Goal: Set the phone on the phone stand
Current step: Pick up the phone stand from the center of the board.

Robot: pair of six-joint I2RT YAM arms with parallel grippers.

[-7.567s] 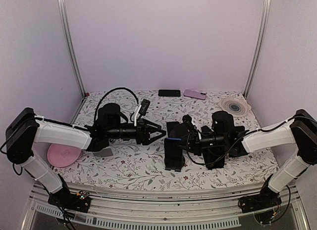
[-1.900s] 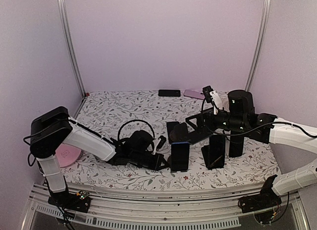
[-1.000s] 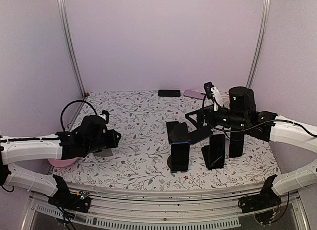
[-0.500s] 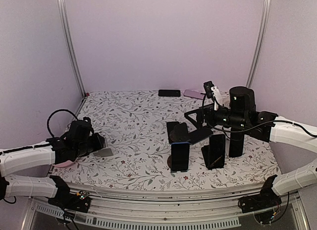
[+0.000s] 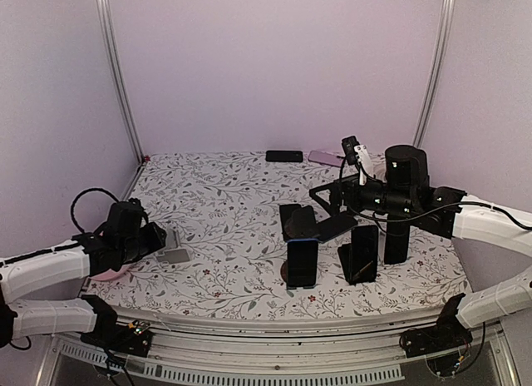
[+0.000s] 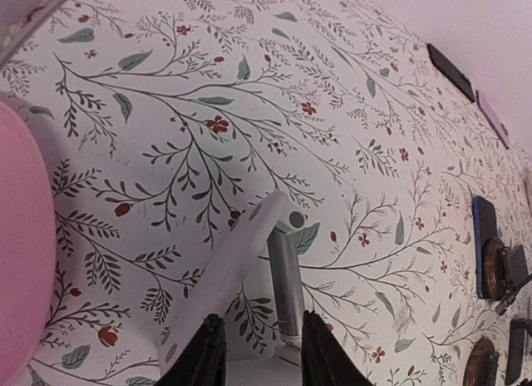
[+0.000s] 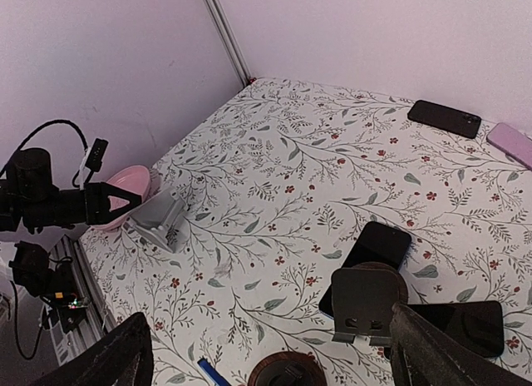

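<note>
1. Two claws here. The left claw point(image 6: 259, 324) has its fingers part-way apart, tips at the foot of the grey-white folding metal phone stand point(image 6: 241, 257), with no clamp visible. The right claw point(image 7: 270, 328) is spread wide, holds nothing and hovers mid-scene.
2. A blue-edged black slab phone point(image 5: 302, 263) stands upright on a round dark base point(image 5: 291, 279) at the front centre of the floral tabletop point(image 5: 224, 203). A flat black phone point(image 7: 378, 244) lies below the right claw. Can't tell which is the target.
3. Likely step: the left side grabs or squares the grey-white stand. Grip low on its post, keep the foot flat, and don't nudge the round pink plate point(image 5: 100, 276) beside it.
</note>
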